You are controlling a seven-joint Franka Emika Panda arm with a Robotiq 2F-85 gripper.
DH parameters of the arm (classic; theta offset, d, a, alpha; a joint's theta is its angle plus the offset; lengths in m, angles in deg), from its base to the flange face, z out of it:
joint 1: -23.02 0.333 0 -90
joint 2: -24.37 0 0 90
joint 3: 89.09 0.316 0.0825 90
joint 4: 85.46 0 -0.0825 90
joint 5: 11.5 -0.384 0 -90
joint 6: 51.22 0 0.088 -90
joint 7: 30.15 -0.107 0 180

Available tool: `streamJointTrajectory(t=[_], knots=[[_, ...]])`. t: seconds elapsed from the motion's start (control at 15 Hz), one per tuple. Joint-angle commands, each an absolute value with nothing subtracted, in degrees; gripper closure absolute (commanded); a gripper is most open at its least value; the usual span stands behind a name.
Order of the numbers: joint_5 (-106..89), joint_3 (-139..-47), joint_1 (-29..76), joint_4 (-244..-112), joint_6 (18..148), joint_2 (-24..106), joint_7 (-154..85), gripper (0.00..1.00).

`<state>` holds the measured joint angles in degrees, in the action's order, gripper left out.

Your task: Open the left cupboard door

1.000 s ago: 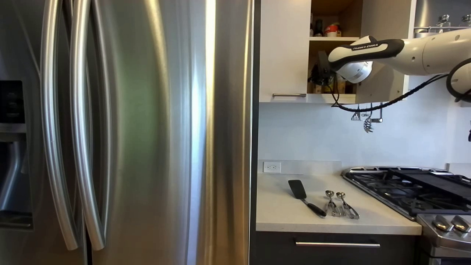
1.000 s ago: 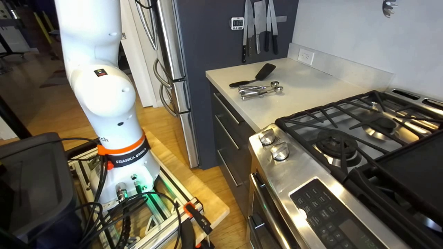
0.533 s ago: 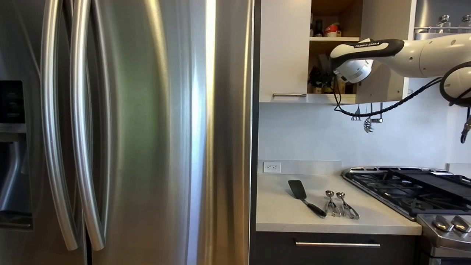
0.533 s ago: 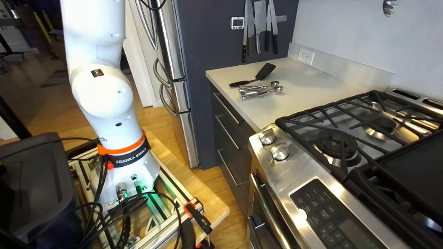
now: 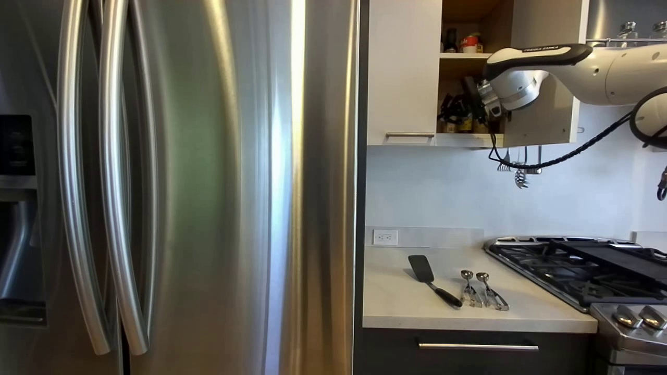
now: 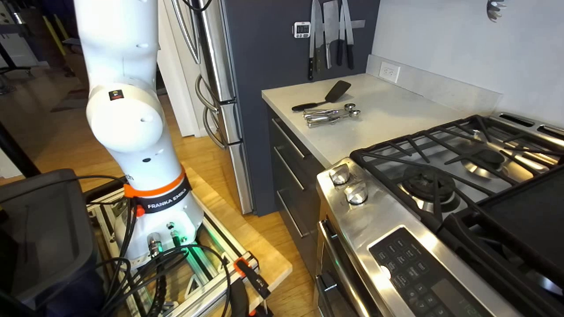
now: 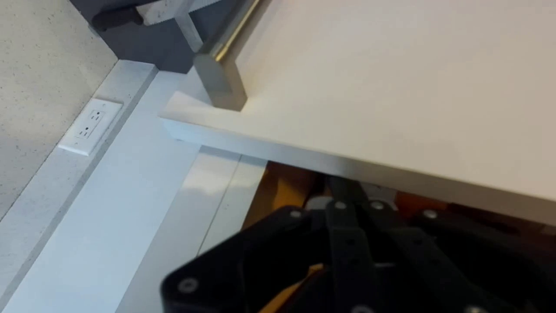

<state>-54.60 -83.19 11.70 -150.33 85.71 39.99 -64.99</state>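
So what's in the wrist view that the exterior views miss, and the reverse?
Only the wrist view: the side edge of the left cupboard door, plus screw heads on the gripper.
Only the exterior views: spatula, metal scoops and stove, all in both exterior views.
Shared: outlet and countertop, in all three; the door's front, its bar handle and the gripper, small and dark, also in an exterior view.

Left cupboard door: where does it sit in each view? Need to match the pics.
In an exterior view: left cupboard door at the top, right of centre; wall outlet below it.
In an exterior view: door not in the picture; wall outlet at upper right.
Wrist view: left cupboard door fills the upper right, bar handle near its left corner; wall outlet at left.
Shared landmark: the wall outlet, in all three.
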Motion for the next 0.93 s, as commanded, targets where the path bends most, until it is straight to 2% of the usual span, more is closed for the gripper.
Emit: streamJointTrajectory(t=[0.0, 0.47, 0.87], knots=[[-61.28, -80.96, 9.22, -152.00, 77.66, 37.45, -57.38, 1.00], [-63.74, -81.54, 7.39, -153.67, 61.79, 33.70, -49.69, 1.00], [-63.46, -81.45, 7.91, -154.40, 54.21, 31.72, -46.78, 1.00]])
